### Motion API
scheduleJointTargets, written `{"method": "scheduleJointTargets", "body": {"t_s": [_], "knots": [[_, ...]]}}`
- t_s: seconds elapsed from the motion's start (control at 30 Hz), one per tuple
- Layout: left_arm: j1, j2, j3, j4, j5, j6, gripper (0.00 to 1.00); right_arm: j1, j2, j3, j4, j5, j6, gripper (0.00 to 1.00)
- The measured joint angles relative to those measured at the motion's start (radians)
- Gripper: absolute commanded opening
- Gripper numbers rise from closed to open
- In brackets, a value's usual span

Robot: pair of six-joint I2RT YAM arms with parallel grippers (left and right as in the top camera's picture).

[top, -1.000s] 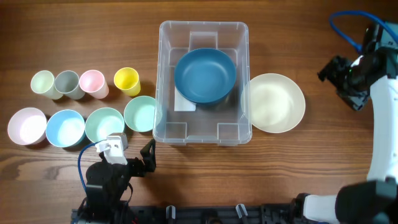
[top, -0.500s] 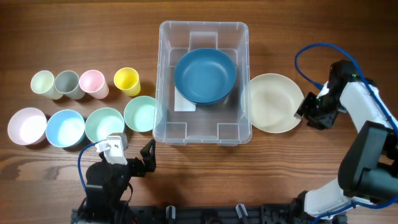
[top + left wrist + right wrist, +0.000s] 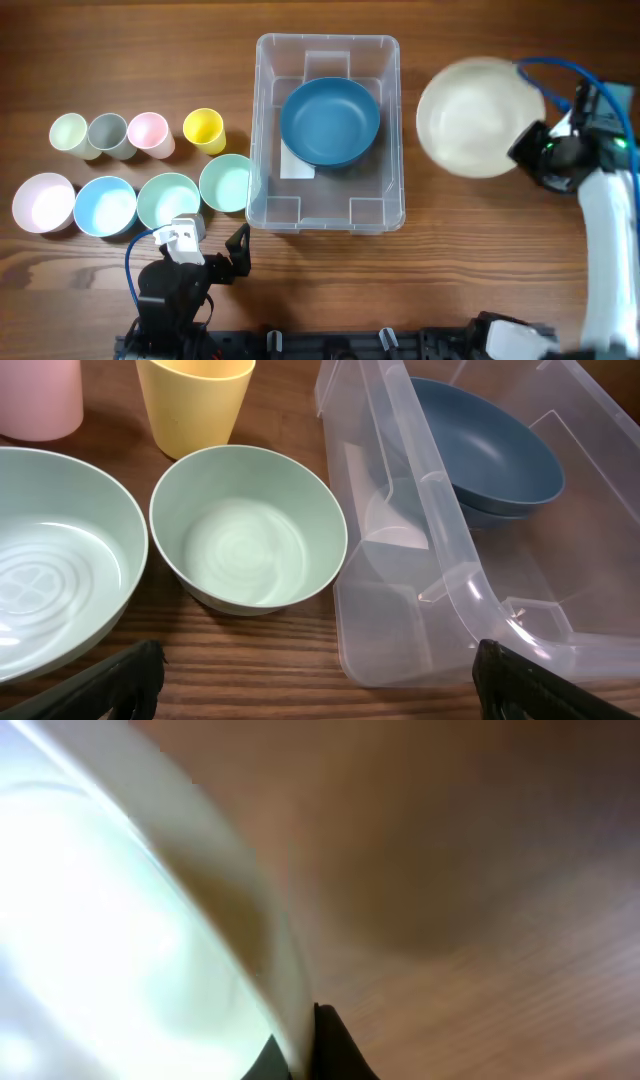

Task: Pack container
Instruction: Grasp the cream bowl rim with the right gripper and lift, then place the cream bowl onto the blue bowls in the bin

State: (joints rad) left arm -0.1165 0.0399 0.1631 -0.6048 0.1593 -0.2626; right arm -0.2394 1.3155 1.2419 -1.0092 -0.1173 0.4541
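The clear plastic container (image 3: 328,212) stands mid-table with a dark blue bowl (image 3: 329,122) inside it; its near corner (image 3: 430,630) fills the right of the left wrist view. A cream bowl (image 3: 474,116) hangs lifted to the right of the container, my right gripper (image 3: 531,143) shut on its right rim. In the right wrist view that rim (image 3: 270,960) is pinched between the black fingertips (image 3: 335,1045). My left gripper (image 3: 232,258) rests open near the front edge, left of the container's near corner, holding nothing.
Several pastel bowls (image 3: 170,198) sit in a row left of the container, the nearest a mint one (image 3: 248,527). Behind them stand small cups, among them a yellow cup (image 3: 203,128) and a pink cup (image 3: 148,132).
My right gripper came in from the far right, shut on the cream bowl's rim and lifted it off the table, up and away from the container's right side. The left arm stayed still.
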Motion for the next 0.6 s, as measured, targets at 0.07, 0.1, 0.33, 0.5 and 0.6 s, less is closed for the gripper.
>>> {"method": "scheduleJointTargets", "body": {"t_s": [0.07,0.1,0.33,0.5,0.6], "knots": [[0.000,0.000,0.000,0.000,0.000,0.000,1.00,0.050,-0.090,0.061,-0.002,-0.032,0.003,0.05],[0.000,0.000,0.000,0.000,0.000,0.000,1.00,0.074,-0.109,0.076,-0.002,-0.042,0.004,0.04],[0.000,0.000,0.000,0.000,0.000,0.000,1.00,0.459,-0.018,0.106,0.108,-0.080,0.014,0.04],[0.000,0.000,0.000,0.000,0.000,0.000,1.00,0.562,0.220,0.108,0.258,-0.051,0.029,0.04],[0.000,0.000,0.000,0.000,0.000,0.000,1.00,0.562,0.341,0.148,0.357,-0.040,0.039,0.18]]}}
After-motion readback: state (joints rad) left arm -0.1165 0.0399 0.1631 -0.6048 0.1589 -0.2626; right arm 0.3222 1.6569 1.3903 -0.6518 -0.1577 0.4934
